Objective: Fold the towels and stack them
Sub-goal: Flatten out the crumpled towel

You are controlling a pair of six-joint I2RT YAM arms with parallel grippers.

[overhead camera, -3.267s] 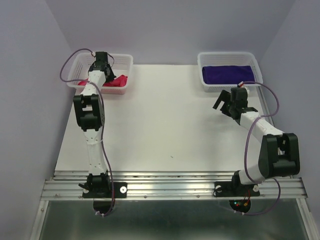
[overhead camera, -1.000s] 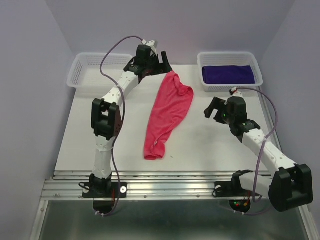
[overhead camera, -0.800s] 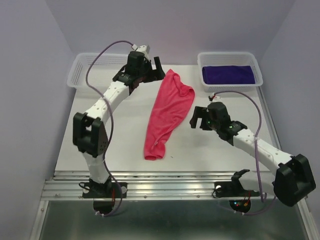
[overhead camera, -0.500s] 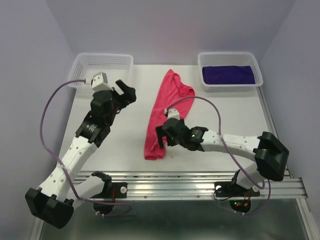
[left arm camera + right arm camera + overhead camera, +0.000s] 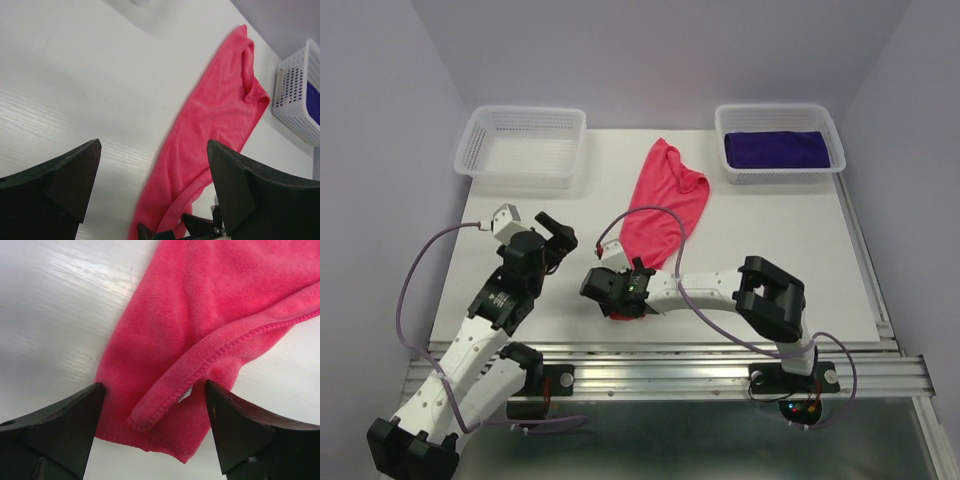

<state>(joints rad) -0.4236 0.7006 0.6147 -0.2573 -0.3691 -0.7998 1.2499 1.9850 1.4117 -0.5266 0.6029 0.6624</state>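
Right gripper spread, straddling the pink towel's rumpled end by the table's near edge, probably to pinch a corner for unfolding. Left gripper spread, empty, leftward.

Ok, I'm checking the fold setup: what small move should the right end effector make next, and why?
Probably lower and close on the near end of the pink towel. The right end effector hovers open with that rolled hem between its jaws, nothing gripped, and the towel lies stretched out unfolded on the table.
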